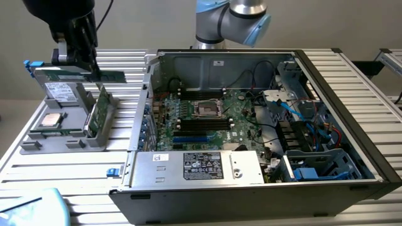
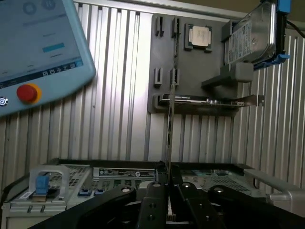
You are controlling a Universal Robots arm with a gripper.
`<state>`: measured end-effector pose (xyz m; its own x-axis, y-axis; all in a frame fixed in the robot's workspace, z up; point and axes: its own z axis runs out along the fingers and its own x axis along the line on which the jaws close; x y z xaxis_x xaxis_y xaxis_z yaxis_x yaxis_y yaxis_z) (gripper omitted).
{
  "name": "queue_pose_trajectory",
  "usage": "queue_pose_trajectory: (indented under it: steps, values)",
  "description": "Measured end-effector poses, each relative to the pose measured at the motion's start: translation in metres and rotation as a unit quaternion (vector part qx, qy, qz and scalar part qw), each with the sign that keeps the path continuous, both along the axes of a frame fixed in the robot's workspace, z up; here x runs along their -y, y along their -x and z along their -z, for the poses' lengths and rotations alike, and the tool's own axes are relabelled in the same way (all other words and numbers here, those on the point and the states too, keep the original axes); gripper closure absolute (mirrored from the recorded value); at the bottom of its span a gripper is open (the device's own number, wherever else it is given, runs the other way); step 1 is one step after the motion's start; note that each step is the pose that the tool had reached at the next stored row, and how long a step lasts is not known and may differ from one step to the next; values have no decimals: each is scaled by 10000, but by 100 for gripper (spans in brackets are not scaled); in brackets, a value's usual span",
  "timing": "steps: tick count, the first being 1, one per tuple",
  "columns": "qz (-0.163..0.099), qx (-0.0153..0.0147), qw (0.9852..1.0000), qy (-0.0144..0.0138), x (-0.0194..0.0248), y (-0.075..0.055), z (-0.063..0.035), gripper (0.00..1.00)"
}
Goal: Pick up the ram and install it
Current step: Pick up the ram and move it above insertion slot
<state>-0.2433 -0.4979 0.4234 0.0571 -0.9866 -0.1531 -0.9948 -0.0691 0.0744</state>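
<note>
My gripper [image 1: 86, 66] hangs at the exterior view's upper left, above the grey holder tray [image 1: 37, 141]. It is shut on the ram [image 1: 112, 76], a slim green strip held level and clear of the tray. In the wrist view the ram [image 2: 170, 119] shows edge-on as a thin line rising from between the shut fingers of the gripper [image 2: 167, 186]. The open computer case [image 1: 264, 188] lies to the exterior view's right, its motherboard [image 1: 245, 117] facing up with black memory slots [image 1: 204, 125] near the middle.
The tray carries a silver processor chip [image 1: 50, 120], a hard drive [image 1: 60, 89] and an upright green card [image 1: 97, 113]. A teach pendant [image 1: 31, 207] lies at the near left corner of the slatted table [image 1: 63, 174]. The case wall [image 1: 143, 108] stands between tray and motherboard.
</note>
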Motion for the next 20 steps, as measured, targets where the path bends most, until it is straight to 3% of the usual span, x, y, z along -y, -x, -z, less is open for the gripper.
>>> queue_pose_trajectory:
  steps: [10, 20]
  values:
    - [0, -7, 9999, -124, 41, -378, -71, 86]
    - [0, -23, 9999, -130, 58, -832, -61, 86]
